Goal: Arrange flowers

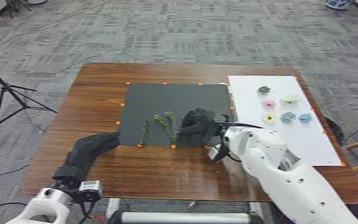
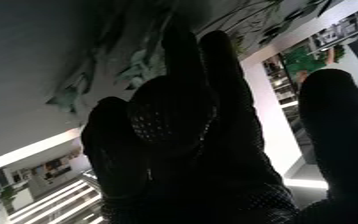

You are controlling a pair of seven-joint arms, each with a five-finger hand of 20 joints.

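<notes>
Speckled grey carpet, brown table (image 1: 95,105), black mat (image 1: 174,97), pink flower (image 1: 269,103), blue ones.

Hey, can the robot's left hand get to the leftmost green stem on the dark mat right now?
Probably yes. In the head view, the left hand is beside the near left corner of the mat, and the leftmost stem lies just inside that edge, with nothing seen between them.

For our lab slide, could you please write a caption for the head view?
Robot's right hand at the dark mat, beside green stems, with flower heads on a white sheet.
</notes>
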